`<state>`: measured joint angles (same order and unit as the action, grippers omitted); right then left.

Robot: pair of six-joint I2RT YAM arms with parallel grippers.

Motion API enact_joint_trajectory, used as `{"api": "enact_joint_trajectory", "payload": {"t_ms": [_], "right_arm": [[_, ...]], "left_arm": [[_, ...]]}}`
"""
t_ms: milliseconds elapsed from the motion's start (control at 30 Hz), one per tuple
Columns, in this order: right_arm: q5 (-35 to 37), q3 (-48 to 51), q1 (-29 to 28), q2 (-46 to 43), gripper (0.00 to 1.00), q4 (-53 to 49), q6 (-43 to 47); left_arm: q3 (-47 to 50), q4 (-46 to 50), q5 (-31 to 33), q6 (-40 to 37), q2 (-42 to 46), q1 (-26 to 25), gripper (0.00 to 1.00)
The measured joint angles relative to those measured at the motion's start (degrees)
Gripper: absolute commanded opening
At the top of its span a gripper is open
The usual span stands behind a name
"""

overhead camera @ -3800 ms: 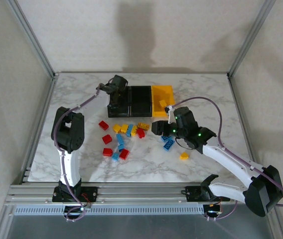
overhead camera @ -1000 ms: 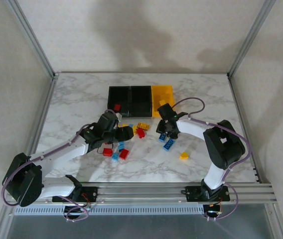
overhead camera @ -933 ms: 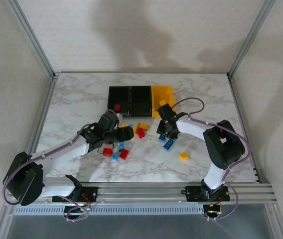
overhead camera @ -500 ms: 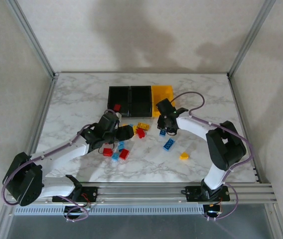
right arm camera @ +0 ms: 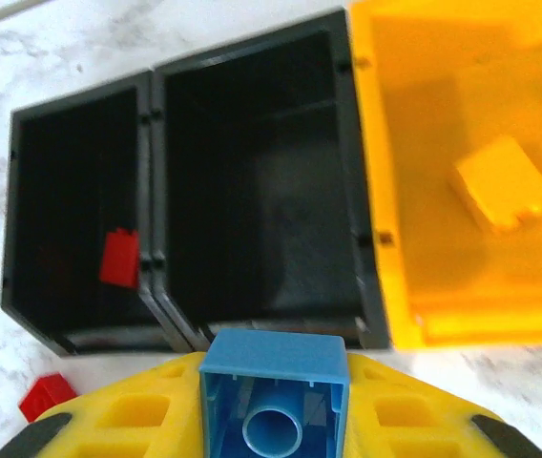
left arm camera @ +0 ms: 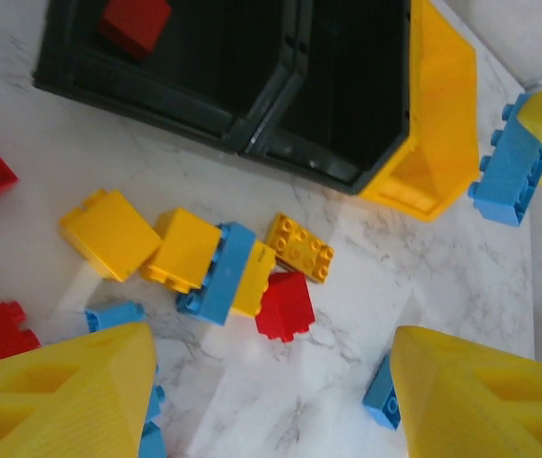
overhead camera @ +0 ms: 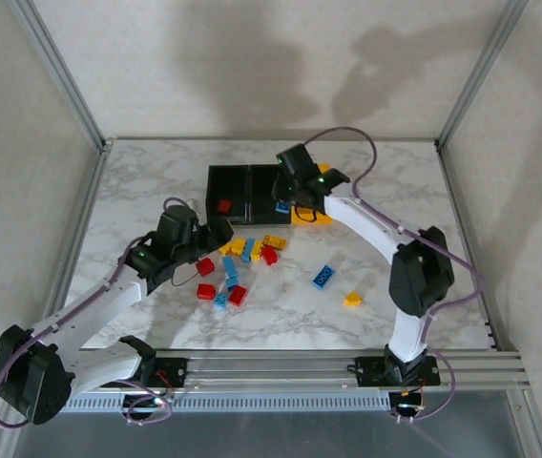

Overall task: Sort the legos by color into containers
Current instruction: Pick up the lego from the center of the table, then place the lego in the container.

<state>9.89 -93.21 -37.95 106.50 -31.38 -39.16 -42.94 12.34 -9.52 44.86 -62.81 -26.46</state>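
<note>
Bricks [overhead camera: 236, 272] lay scattered on the tabletop [overhead camera: 142, 186], and the left fingers [left arm camera: 61, 391] hung half open over them, holding nothing, the yellow and blue ones packed close enough to crowd a pinch. Farther back the right fingers [right arm camera: 128, 420] were shut on the flat sides of a blue brick [right arm camera: 274, 382], light, rigid and likely slick, poised at the near rim of the middle black bin [right arm camera: 252, 143], between the left bin [right arm camera: 71, 162], holding a red brick [right arm camera: 118, 258], and the yellow bin [right arm camera: 424, 277].

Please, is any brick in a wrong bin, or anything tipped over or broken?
Nothing stands out. One red brick lies in the left black bin, one yellow brick in the yellow bin, and the middle black bin is empty. All stand upright.
</note>
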Motion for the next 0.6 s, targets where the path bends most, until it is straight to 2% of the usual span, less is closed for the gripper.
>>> {"api": "enact_joint_trajectory", "payload": {"t_ms": [367, 600], "right_arm": [[0.5, -20.8, -0.1, 20.7, 0.24, -3.6, 2.8], [2.1, -25.0, -0.1, 27.5, 0.25, -5.4, 3.9]], "left_arm": [[0.1, 2.1, -0.3, 0.0, 3.7, 1.8, 0.66], [1.7, 3.8, -0.3, 0.0, 6.3, 2.1, 0.66]]}}
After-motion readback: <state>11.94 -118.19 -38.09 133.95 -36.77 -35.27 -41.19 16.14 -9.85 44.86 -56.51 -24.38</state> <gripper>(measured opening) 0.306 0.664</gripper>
